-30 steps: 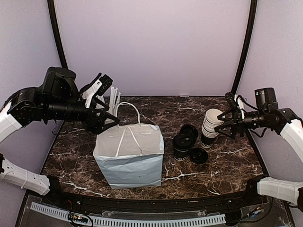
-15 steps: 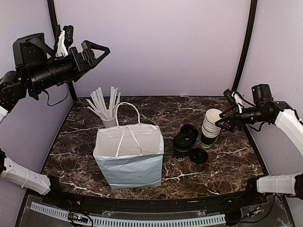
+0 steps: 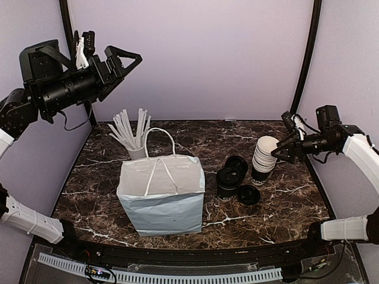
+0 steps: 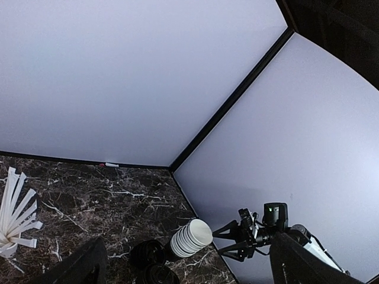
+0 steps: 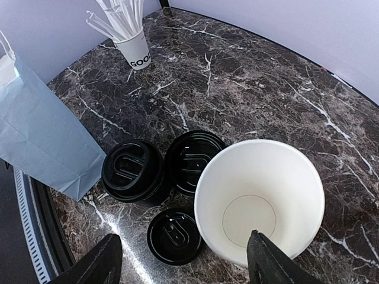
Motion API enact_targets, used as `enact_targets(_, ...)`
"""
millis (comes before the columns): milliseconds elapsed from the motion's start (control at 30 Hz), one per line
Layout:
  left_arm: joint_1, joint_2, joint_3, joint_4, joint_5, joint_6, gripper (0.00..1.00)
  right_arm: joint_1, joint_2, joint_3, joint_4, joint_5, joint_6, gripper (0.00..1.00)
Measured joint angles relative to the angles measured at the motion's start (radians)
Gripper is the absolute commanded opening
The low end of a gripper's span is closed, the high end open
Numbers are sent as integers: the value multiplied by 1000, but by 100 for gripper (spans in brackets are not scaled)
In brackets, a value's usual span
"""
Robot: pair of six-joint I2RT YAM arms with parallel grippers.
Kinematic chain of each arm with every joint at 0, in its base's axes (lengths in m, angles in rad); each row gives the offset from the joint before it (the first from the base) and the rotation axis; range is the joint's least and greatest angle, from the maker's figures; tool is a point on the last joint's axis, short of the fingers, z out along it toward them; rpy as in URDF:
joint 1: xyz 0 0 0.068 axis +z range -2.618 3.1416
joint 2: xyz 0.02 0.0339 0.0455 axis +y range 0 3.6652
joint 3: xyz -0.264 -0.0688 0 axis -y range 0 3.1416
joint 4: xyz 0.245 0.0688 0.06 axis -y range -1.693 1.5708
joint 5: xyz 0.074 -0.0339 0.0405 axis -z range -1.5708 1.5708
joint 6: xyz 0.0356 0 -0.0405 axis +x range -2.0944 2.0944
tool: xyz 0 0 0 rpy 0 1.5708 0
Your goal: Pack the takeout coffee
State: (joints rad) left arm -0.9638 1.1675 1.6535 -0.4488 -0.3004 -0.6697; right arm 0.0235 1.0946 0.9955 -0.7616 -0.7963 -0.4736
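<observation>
Far left, we see the left hand point(image 3: 112, 50) raised high above the surface point(image 3: 195, 137), its fingers spread wide and released, gripping nothing. Below it, at the back left of the marble, stands a white cup of paper-wrapped straws point(image 3: 133, 135). Just in front of that cup sits a pale blue paper bag point(image 3: 161, 198), upright, its mouth open and its white handles up. Right of the bag, near but apart from it, we find the takeout coffee point(image 3: 227, 181), lidded and upright on the surface. A second black lid top point(image 3: 237, 163) sits just behind it, and a loose black lid point(image 3: 249, 194) lies just beside it in front. Further right rises the stack of white-rimmed cups point(image 3: 264, 156). The right hand point(image 3: 284, 141) hovers beside the stack's top, fingers apart, holding nothing.
</observation>
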Motion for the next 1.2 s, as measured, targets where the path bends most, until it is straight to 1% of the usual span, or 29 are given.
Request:
enact_targets(233,0,4,-9,15,13,12,99,0,27,14,-2,-19,0,73)
enact_targets(367,0,-3,-49,65,-35,68,99,0,23,14,-2,-23,0,74)
enact_targets(433,0,-15,-108,122,-62,163,99,0,17,14,-2,-24,0,74)
enact_targets(533,0,-59,-259,243,-116,348,99,0,2,19,-6,-34,-3,74)
enact_targets(600,9,-87,-342,270,-143,473,91,0,-6,26,-10,-42,-11,74)
enact_targets(633,16,-90,-357,263,-145,539,84,2,-10,31,-15,-44,-17,74)
enact_targets(667,23,-86,-358,248,-145,598,81,6,-12,39,-24,-45,-23,74)
enact_targets(700,28,-84,-354,224,-141,645,75,11,-13,45,-28,-45,-28,74)
enact_targets(800,40,-78,-320,89,-95,722,69,62,-12,81,-64,-23,-51,73)
enact_targets(867,40,-77,-299,-6,-34,727,68,131,-10,117,-93,6,-70,73)
enact_targets(967,40,-78,-286,-129,43,710,68,240,4,174,-135,55,-98,73)
enact_targets(1033,40,-78,-287,-193,69,685,71,306,31,210,-159,93,-119,73)
enact_targets(1133,40,-86,-301,-241,67,645,79,395,102,259,-188,167,-148,77)
enact_targets(1200,40,-93,-307,-259,49,610,81,446,174,291,-206,216,-162,79)
